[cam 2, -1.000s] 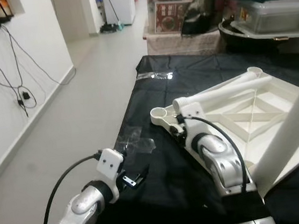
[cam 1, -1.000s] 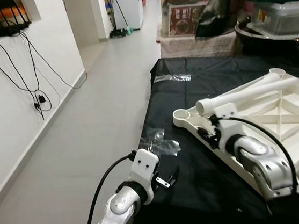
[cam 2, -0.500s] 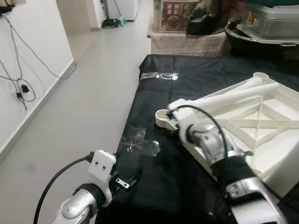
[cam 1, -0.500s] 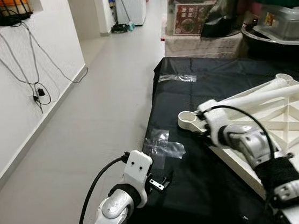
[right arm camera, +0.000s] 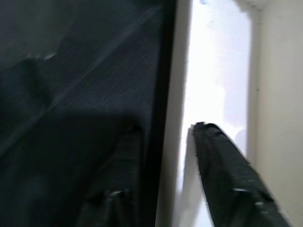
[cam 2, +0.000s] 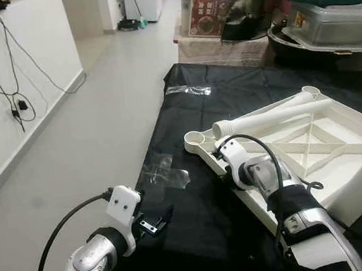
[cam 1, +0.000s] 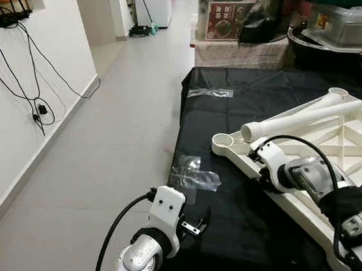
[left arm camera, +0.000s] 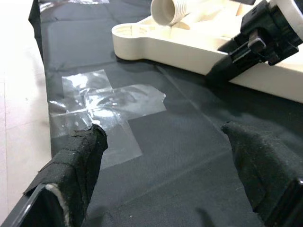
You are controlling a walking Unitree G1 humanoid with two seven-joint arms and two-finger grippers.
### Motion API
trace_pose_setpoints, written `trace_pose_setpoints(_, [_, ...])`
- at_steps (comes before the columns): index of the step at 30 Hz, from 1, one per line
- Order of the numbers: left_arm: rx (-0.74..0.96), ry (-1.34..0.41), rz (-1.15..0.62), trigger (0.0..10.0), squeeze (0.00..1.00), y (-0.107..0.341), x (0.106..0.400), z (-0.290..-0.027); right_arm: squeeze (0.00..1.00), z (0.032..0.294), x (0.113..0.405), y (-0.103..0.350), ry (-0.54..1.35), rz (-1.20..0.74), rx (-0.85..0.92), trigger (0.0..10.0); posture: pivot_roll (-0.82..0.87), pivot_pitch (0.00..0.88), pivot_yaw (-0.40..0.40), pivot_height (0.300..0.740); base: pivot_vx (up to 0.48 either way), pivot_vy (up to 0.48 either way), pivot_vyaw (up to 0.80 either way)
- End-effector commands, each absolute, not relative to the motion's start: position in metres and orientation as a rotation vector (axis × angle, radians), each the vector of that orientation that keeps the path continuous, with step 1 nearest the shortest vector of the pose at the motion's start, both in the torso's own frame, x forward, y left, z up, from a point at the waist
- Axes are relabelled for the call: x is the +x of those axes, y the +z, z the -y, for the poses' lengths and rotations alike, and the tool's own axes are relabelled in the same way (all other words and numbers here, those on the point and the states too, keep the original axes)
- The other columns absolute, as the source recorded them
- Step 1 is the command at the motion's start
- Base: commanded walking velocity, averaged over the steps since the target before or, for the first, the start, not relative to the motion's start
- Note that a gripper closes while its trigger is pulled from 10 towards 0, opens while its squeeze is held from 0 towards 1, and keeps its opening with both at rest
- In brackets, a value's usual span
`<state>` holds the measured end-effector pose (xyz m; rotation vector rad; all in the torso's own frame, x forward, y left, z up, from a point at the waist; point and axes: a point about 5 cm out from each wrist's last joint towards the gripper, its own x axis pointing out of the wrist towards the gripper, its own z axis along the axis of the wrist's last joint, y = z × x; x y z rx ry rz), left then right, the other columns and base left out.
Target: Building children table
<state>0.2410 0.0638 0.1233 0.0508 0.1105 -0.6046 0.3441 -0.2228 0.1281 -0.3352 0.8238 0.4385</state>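
Note:
An upturned white plastic table top point(cam 1: 355, 145) lies on the black cloth point(cam 1: 243, 220). A loose white leg tube point(cam 1: 297, 121) rests across it, its threaded end by the round corner socket point(cam 1: 222, 144). My right gripper point(cam 1: 258, 168) is at the top's near rim, just below that corner. Its two black fingers point(right arm camera: 222, 175) straddle the rim point(right arm camera: 187, 94), one on the cloth side and one inside, still open around it. My left gripper point(cam 1: 198, 225) hovers low over the cloth's front left corner, open and holding nothing; its fingers point(left arm camera: 80, 161) stand wide apart.
Crumpled clear tape point(cam 1: 195, 173) is stuck to the cloth between the grippers, and another strip point(cam 1: 210, 93) lies at the far edge. Storage boxes point(cam 1: 232, 8) and a green-lidded container point(cam 1: 343, 9) stand behind. Grey floor point(cam 1: 103, 138) drops away left of the cloth's edge.
The head camera has shifted slightly. My right gripper moved from beside the leg's open end down onto the table top's rim. The left arm has hardly moved.

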Motion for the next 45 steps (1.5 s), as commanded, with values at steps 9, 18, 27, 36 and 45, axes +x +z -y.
trace_pose_setpoints(9, [0.039,-0.600,-0.134,10.0,0.00,0.121,0.238,-0.062,0.00,0.222,0.338,0.138,0.717,-0.854,-0.412,0.0,0.02,0.022,-0.134,0.740,0.000,0.000,0.00])
trace_pose_setpoints(18, [0.044,-0.600,-0.142,10.0,0.00,0.119,0.239,-0.063,0.00,0.239,0.306,0.136,1.076,-0.963,-0.648,0.0,0.03,0.000,-0.135,0.740,0.000,0.000,0.00])
trace_pose_setpoints(27, [0.051,-0.602,-0.146,10.0,0.00,0.117,0.242,-0.063,0.00,0.251,0.289,0.133,1.221,-1.040,-0.800,0.0,0.03,0.000,-0.128,0.740,0.000,0.000,0.00])
trace_pose_setpoints(36, [0.058,-0.599,-0.146,10.0,0.00,0.116,0.245,-0.063,0.00,0.273,0.279,0.127,1.251,-1.134,-0.974,0.0,0.04,0.000,-0.119,0.740,0.000,0.000,0.00])
trace_pose_setpoints(45, [0.063,-0.598,-0.145,10.0,0.00,0.116,0.247,-0.064,0.00,0.296,0.277,0.130,1.235,-1.230,-1.141,0.0,0.04,0.000,-0.115,0.740,0.000,0.000,0.00])
